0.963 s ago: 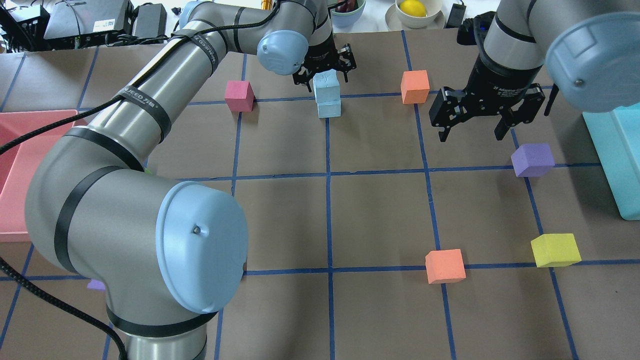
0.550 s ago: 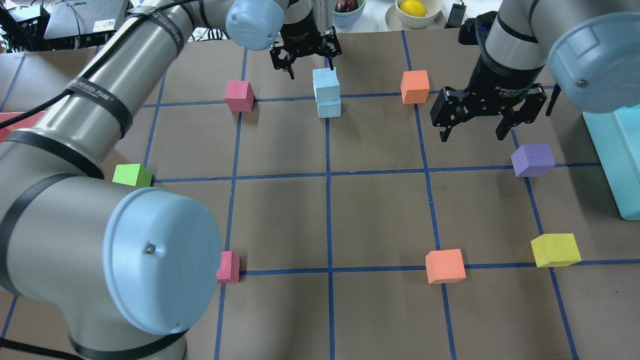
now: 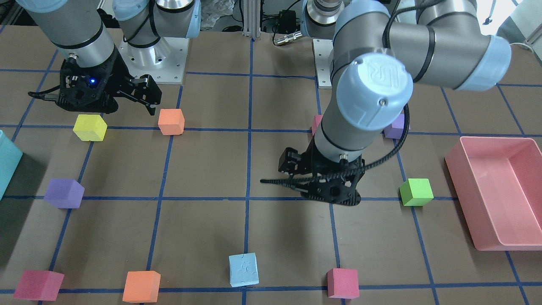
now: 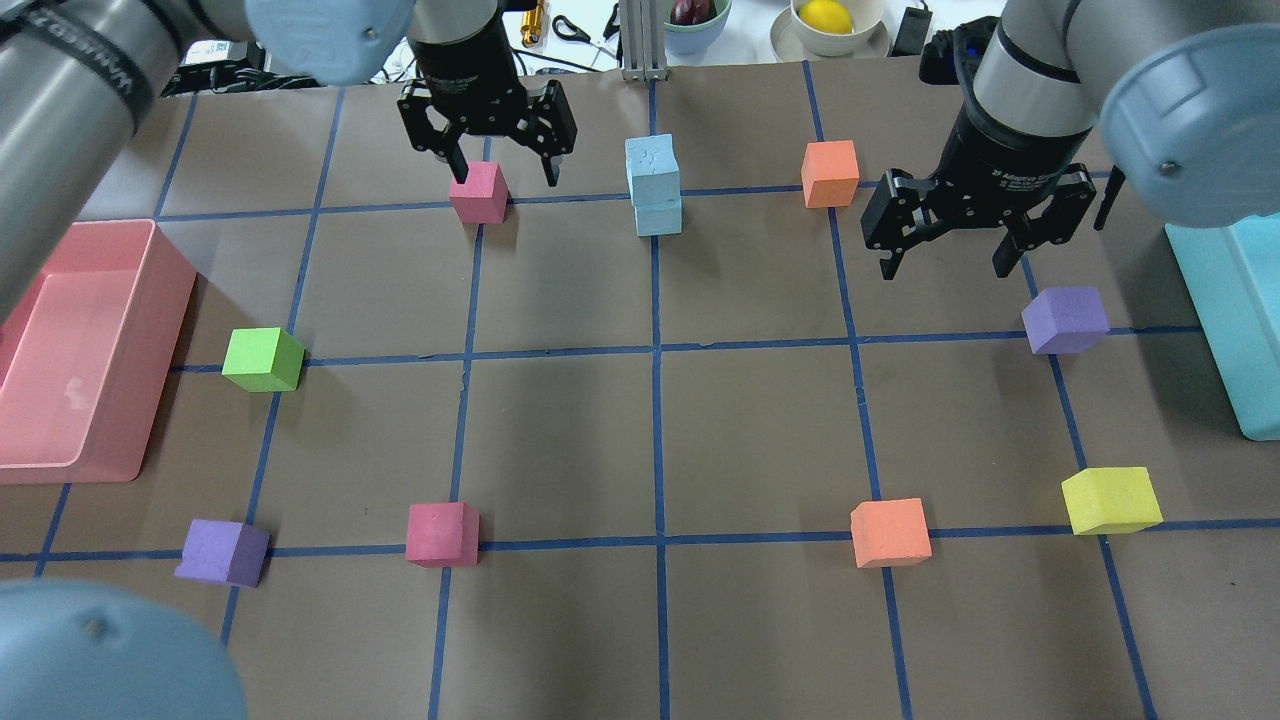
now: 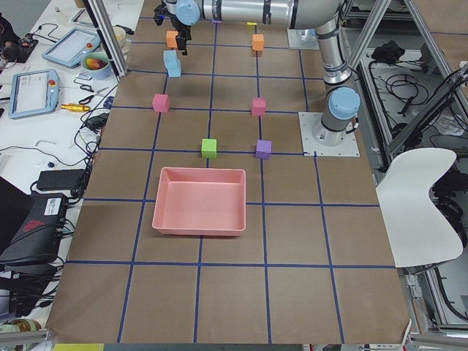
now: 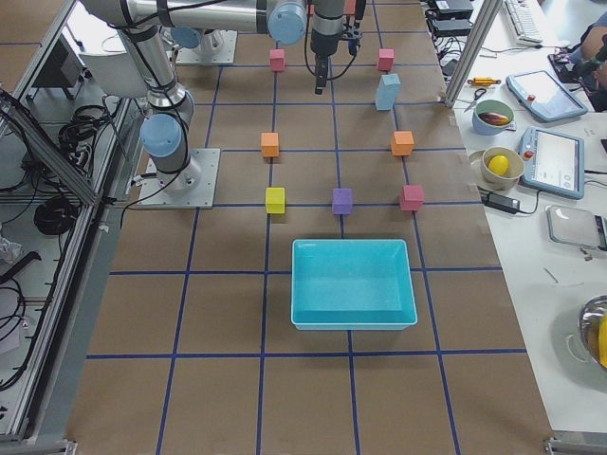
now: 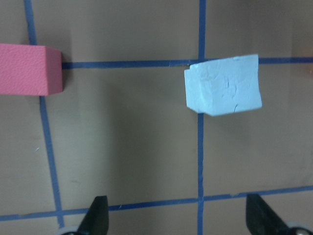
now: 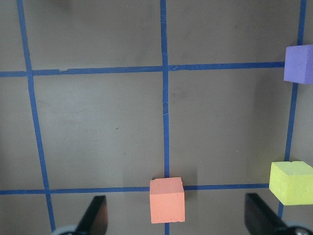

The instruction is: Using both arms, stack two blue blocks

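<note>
The two blue blocks stand stacked, the upper block (image 4: 652, 166) on the lower block (image 4: 659, 217), at the far middle of the table. The stack also shows in the front-facing view (image 3: 243, 269) and the left wrist view (image 7: 223, 84). No gripper touches it. My left gripper (image 4: 503, 170) is open and empty. It hangs to the left of the stack, short of a pink cube (image 4: 478, 192). My right gripper (image 4: 944, 265) is open and empty. It hangs to the right of the stack, beyond an orange cube (image 4: 830, 173).
A pink bin (image 4: 165, 300) stands at the left edge and a teal bin (image 4: 1225, 300) at the right edge. Loose cubes lie around: green (image 4: 263, 359), purple (image 4: 1066, 319), yellow (image 4: 1110, 499), orange (image 4: 889, 532), pink (image 4: 442, 533) and purple (image 4: 222, 551).
My left gripper has drawn back from the blue stack and moved up and left, short of the pink cube. The stack stays standing. The right arm has not moved.
</note>
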Controlling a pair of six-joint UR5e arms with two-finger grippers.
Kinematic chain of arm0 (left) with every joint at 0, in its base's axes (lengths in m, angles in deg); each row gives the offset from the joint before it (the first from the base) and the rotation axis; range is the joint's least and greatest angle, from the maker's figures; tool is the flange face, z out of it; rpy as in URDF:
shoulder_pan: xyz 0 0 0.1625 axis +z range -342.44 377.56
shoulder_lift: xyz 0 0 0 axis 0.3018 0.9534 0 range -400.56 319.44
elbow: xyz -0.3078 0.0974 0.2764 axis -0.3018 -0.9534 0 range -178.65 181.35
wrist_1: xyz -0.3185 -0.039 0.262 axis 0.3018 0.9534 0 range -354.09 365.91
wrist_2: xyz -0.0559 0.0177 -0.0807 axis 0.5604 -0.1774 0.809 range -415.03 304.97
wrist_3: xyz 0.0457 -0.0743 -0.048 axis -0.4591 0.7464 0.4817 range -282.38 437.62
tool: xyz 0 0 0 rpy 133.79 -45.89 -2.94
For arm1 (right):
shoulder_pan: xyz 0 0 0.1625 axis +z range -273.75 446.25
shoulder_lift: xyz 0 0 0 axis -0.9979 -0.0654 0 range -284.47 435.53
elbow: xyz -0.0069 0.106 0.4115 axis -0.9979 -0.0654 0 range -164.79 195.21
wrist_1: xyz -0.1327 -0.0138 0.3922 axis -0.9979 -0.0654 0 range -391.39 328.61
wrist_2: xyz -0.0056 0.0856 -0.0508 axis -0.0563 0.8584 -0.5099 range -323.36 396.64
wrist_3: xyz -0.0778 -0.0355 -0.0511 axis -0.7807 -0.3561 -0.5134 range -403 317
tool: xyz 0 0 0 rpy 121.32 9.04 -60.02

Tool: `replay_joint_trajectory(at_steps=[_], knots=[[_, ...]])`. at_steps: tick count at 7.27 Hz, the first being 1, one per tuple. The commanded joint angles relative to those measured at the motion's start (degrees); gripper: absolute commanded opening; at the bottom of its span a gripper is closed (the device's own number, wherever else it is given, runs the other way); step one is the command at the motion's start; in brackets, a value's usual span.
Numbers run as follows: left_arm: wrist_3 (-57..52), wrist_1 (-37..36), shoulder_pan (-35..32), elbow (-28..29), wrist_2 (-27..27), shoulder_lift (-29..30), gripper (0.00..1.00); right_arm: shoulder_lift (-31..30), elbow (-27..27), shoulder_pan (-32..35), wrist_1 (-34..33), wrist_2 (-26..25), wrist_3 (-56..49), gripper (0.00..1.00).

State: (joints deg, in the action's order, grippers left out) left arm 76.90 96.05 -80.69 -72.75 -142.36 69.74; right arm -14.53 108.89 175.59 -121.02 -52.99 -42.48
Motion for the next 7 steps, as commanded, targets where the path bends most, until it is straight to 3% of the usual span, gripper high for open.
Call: replay_joint_trajectory(at_steps=[1,3,7], knots=[[-1.74,-0.75,2.35,-12.35,-0.47,-13.13,0.98,-0.12,-0.25,0.04,-0.46,0.07,-0.34,1.0],[-1.92,-1.45,3.33,-14.06,-0.56,-19.66,1.0,-0.12,-0.25,0.13,-1.51,0.33,-0.35,1.0],[-1.4,-5.06,3.77,-13.45,-0.82,-19.86,1.0,-0.04,-0.07,0.04,-1.78,0.16,-0.26,1.0]])
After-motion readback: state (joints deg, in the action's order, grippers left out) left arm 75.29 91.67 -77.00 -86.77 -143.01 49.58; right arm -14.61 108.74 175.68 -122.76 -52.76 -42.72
